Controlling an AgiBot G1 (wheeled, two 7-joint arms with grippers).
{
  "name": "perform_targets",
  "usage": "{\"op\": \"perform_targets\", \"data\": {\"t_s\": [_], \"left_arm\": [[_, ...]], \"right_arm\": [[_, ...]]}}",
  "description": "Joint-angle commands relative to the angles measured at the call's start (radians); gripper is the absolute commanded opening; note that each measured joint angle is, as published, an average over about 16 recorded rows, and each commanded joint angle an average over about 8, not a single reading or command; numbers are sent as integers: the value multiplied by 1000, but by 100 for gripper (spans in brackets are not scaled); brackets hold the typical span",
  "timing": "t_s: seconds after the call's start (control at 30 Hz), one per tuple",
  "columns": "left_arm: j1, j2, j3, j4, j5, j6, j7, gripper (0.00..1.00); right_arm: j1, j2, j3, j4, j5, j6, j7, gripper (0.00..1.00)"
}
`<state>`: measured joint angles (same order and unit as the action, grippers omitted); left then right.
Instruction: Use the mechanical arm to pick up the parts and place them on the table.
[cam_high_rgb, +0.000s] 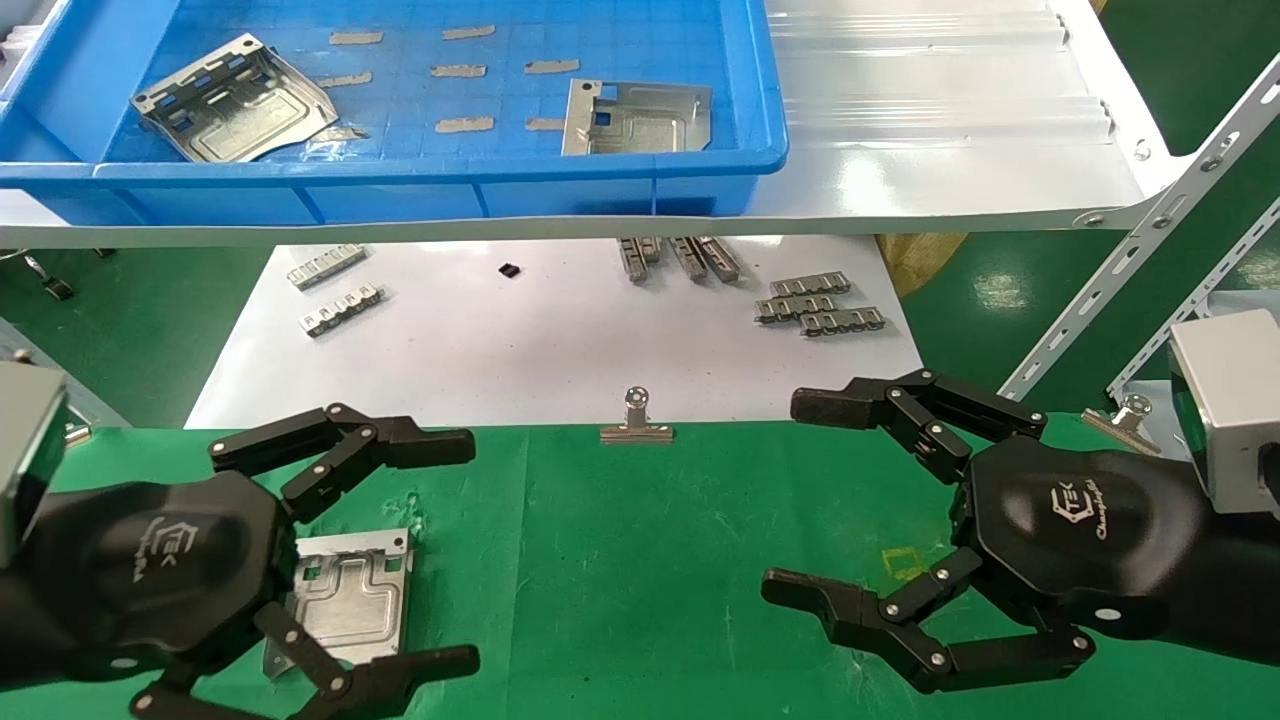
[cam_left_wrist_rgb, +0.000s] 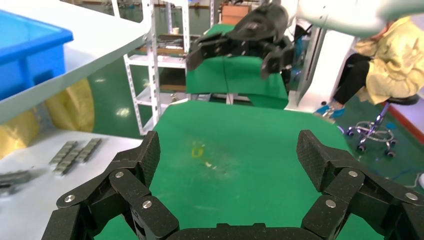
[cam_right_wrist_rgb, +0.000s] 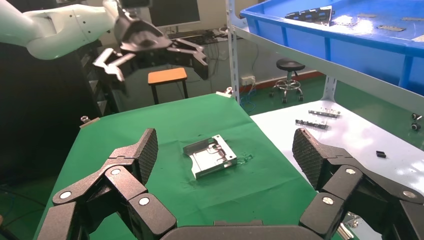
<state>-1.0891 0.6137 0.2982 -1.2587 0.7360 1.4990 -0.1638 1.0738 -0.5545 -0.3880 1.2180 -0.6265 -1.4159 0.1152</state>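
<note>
Silver part (cam_high_rgb: 350, 598) lying flat on the green table (cam_high_rgb: 640, 560), just under the left gripper (cam_high_rgb: 400, 550), fingers spread wide, gripping nothing. Right gripper (cam_high_rgb: 800, 495) hovering well off, also splayed open.

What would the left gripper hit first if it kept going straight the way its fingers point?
Probably the right gripper: the left gripper, open and empty, looks across bare green table straight at it. Depth is uncertain, but nothing closer shows in that line.

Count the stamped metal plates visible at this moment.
3: one on the green table beneath the open left gripper, at; two in the blue bin, far left and right. None seems hidden.
</note>
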Motion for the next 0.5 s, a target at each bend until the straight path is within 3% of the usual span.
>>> {"op": "perform_targets", "data": {"t_s": [0.03,0.5], "left_arm": [[16,-3,-21,-29,-6,-3,-24,100],[24,-5,-31,-41,-11,-6,-31,100]], "right_arm": [[0,0,0,0,0,0,0,100],[0,0,0,0,0,0,0,100]]}}
